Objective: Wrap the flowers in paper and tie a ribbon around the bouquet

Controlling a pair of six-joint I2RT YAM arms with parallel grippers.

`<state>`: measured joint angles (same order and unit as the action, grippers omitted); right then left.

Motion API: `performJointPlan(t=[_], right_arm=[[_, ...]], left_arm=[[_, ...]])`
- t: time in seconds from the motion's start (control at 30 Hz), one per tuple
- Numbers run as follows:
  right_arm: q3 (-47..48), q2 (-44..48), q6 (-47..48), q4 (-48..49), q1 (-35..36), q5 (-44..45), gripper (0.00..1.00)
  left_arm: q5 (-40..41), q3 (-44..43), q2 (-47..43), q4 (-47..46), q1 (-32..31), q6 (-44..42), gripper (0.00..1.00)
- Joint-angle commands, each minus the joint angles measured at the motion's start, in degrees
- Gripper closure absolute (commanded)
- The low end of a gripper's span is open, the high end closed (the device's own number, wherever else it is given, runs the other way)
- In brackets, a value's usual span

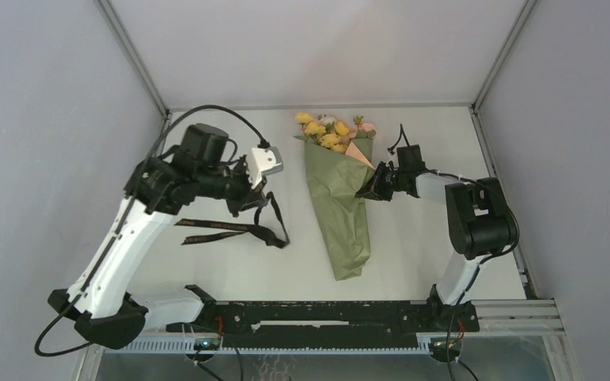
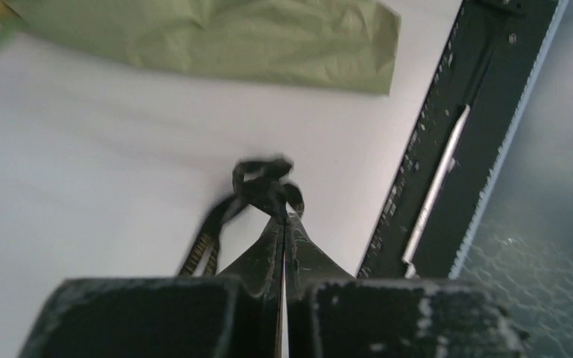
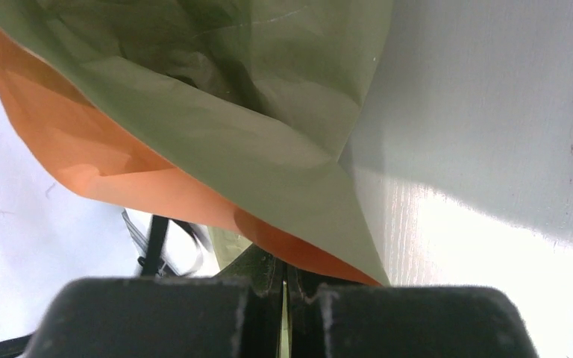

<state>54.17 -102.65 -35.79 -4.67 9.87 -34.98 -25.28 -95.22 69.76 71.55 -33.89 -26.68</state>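
left claw is pinched tight on the long flat black ribbon (its tail trails toward 8 o'clock). right claw clamps the 3 o'clock edge of the olive-green paper cone; its yellow-pink flowers point to 12.

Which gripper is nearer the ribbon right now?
Left. The left gripper is shut on the ribbon itself. The right gripper is on the far side of the bouquet from the ribbon, pinching the edge of the paper.
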Motion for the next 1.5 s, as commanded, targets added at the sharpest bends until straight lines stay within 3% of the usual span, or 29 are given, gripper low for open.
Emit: performJointPlan(t=[0.0, 0.17, 0.3, 0.4, 0.47, 0.53, 0.57, 0.6, 0.67, 0.7, 0.73, 0.77, 0.87, 1.0, 1.13, 1.27, 1.33, 1.47], right_arm=[[2.11, 1.25, 0.45, 1.49, -0.33, -1.45, 1.0], [2.99, 1.18, 1.49, -0.08, -0.6, -1.04, 1.0], [3.03, 1.19, 2.45, -1.06, -1.21, -0.28, 1.0], [3.04, 1.03, 2.59, -1.51, -1.82, -0.35, 1.0], [2.98, 1.17, 2.53, -1.65, -1.84, -0.52, 1.0], [2.96, 1.42, 2.68, -1.87, -1.72, -0.38, 1.0], [3.01, 1.48, 2.88, -1.92, -1.68, -0.23, 1.0], [2.97, 1.44, 3.04, -2.0, -1.62, -0.19, 1.0], [3.04, 1.04, 2.99, -1.67, -1.72, -0.33, 1.0], [3.01, 0.86, 2.82, -1.46, -1.64, -0.42, 1.0], [3.01, 0.58, 2.68, -1.09, -1.59, -0.5, 1.0], [3.03, 0.39, 2.61, -0.83, -1.49, -0.57, 1.0], [3.04, 0.05, 2.64, -0.48, -1.1, -0.42, 1.0], [3.0, 0.17, 3.2, -0.47, -0.25, 0.43, 1.0], [3.06, 0.05, 3.02, 0.62, 0.21, 0.6, 1.0], [2.97, -0.58, 2.8, 2.36, 0.25, -0.21, 1.0], [3.03, -1.14, 2.8, 2.98, 0.33, -1.01, 1.0], [3.03, -1.82, 2.89, 4.07, 0.43, -2.75, 1.0]], left_arm=[[-0.82, 12.49, 3.76, -3.39, 0.37, 5.61, 1.0], [-0.32, 14.63, 8.08, 1.36, -5.72, 1.78, 1.0], [0.0, 11.7, 9.15, 1.8, -20.39, 0.35, 1.0], [0.78, 1.29, 13.07, 4.79, -29.07, 0.38, 1.0], [2.74, -2.1, 14.37, 7.44, -30.37, -0.7, 1.0], [4.37, 1.92, 12.86, 7.91, -29.53, -3.43, 0.99], [5.05, 6.32, 11.89, 7.75, -28.68, -4.75, 0.93], [6.23, 11.36, 11.11, 8.06, -27.69, -6.22, 0.8], [15.09, 23.29, 10.06, 6.64, -26.98, -7.28, 0.42], [21.14, 28.67, 9.39, 4.44, -26.71, -6.66, 0.32], [27.25, 33.13, 8.64, 2.05, -25.6, -6.47, 0.25], [27.91, 35.24, 7.6, 0.87, -23.27, -6.46, 0.22], [19.86, 31.69, 4.75, -2.13, -7.11, -4.98, 0.09], [17.92, 25.25, 7.59, -11.07, 20.12, 5.73, 0.11], [17.68, 24.46, 16.37, -17.36, 38.69, 16.07, 0.16], [18.54, 27.1, 20.21, -23.3, 42.64, 12.04, 0.12], [15.3, 29.02, 20.45, -25.08, 42.36, 3.44, 0.14], [15.39, 32.34, 19.63, -28.0, 41.35, -21.51, 0.14]])
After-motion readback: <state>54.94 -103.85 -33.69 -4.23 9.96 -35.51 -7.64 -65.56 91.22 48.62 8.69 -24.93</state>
